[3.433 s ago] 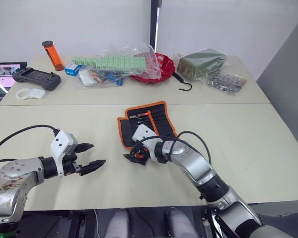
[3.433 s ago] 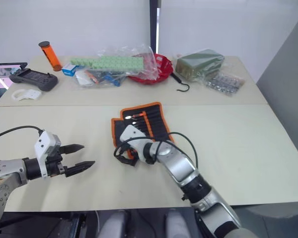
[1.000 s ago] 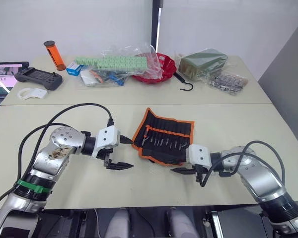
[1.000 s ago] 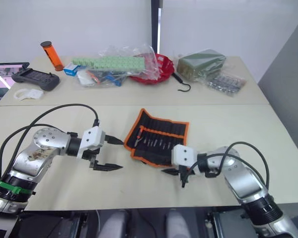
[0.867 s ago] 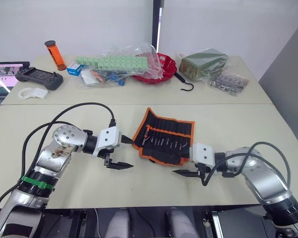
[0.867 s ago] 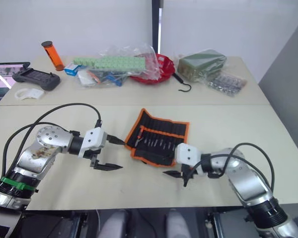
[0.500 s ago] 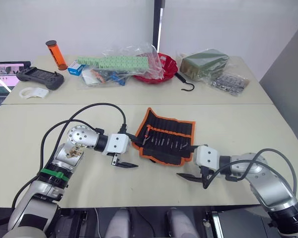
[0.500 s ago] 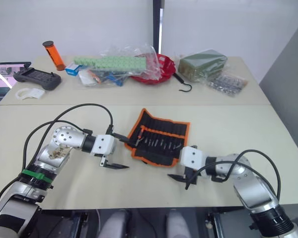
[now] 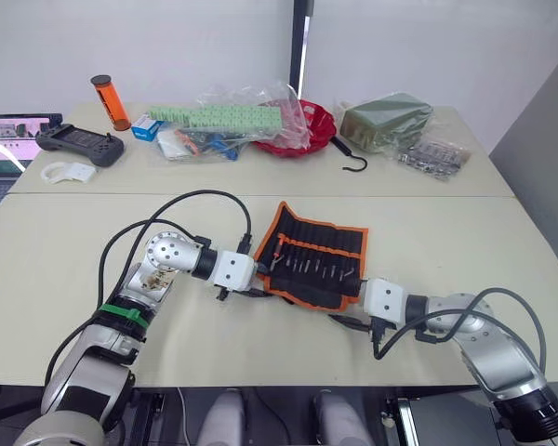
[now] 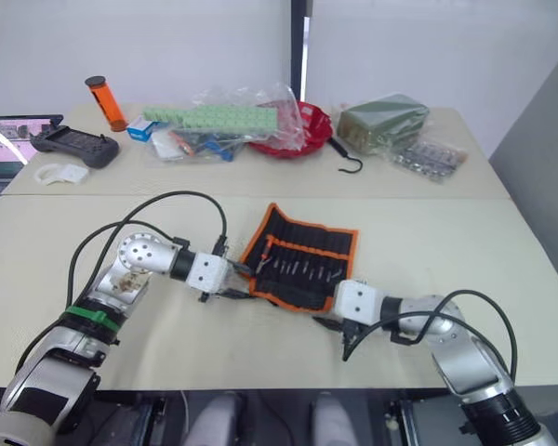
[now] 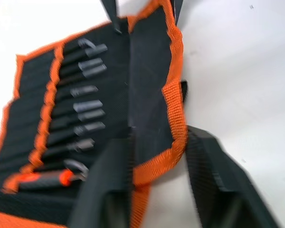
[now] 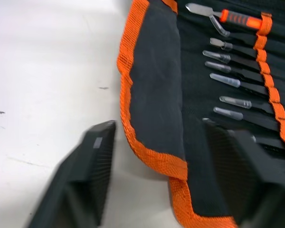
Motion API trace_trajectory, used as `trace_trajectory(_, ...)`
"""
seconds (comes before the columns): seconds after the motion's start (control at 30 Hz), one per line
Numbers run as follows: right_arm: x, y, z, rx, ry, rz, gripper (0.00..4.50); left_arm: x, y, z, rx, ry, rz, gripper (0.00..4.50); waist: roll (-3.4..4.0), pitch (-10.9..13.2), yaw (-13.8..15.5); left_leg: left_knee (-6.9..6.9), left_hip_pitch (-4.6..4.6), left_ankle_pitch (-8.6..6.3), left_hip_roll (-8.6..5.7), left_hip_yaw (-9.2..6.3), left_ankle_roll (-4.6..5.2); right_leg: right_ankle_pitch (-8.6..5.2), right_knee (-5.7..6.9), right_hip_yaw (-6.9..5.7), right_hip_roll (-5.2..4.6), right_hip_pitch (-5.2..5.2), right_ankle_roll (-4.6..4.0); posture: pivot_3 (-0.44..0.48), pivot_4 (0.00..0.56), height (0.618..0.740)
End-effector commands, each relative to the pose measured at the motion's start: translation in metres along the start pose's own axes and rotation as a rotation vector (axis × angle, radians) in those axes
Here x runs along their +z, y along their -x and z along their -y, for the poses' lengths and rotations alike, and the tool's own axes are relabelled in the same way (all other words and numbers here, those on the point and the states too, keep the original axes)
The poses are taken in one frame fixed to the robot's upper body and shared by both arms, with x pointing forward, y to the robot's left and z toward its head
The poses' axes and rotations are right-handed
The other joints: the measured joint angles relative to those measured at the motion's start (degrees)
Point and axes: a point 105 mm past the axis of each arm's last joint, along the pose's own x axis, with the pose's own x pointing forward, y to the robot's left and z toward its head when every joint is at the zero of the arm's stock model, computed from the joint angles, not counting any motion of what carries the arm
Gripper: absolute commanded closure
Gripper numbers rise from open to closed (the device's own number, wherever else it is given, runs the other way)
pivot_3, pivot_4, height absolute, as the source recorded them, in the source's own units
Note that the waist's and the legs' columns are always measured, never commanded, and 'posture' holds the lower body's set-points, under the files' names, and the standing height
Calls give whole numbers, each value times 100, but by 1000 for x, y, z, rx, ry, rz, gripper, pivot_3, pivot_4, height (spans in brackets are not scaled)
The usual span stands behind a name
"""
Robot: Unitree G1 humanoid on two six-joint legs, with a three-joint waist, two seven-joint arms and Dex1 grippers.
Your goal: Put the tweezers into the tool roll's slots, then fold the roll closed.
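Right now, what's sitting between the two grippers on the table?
The open tool roll lies between them, seen in the left eye view: the left gripper and the right gripper sit at opposite ends of its near orange-trimmed edge, both open.

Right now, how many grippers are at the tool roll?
2. The left gripper is open astride the tool roll at its near-left orange edge; the right gripper is open at its near-right corner.
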Motion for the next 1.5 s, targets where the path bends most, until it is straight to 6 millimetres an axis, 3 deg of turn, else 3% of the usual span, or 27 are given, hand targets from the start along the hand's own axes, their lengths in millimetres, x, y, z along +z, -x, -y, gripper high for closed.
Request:
trace_trajectory(0.03,9,5,6,-24,52,30,3167,10,-2,-6,-12,-81,18,4424,0,0,-2,0,1,0,0,0,0,0,0,0,0,0,0,0,150,740)
trace_trajectory(0.17,11,5,5,-15,54,41,4472,9,-1,-5,-34,-85,10,4500,0,0,-2,0,1,0,0,0,1,0,2,0,0,0,0,0,150,740)
trace_trajectory(0.4,13,7,-3,48,9,60,4472,15,6,0,-58,-27,28,4500,0,0,-6,1,0,0,0,0,1,0,2,0,0,1,0,0,150,740)
trace_trajectory(0.7,15,12,-28,180,-44,62,4472,34,6,36,-131,187,84,4500,1,0,-34,1,3,-2,3,0,5,0,6,1,1,2,1,0,150,740)
trace_trajectory(0.83,24,18,-31,198,-94,91,4472,40,11,34,-121,292,98,4500,1,0,-13,2,5,-2,3,-1,5,-1,8,1,1,4,1,0,150,740)
trace_trajectory(1.03,28,18,-13,178,-253,109,4472,26,12,15,-56,463,45,4500,0,0,-3,17,4,-2,2,-1,5,-1,9,1,3,9,3,0,150,740)
trace_trajectory(1.23,21,13,6,136,-313,92,4472,10,10,0,-4,513,-27,4500,0,0,5,19,1,-3,1,-1,6,-1,9,0,3,8,3,0,150,740)
trace_trajectory(1.5,0,-1,18,100,-335,33,4472,-10,-1,1,37,538,-123,4500,0,0,6,28,-2,-5,1,-1,10,0,10,0,3,7,3,0,150,740)
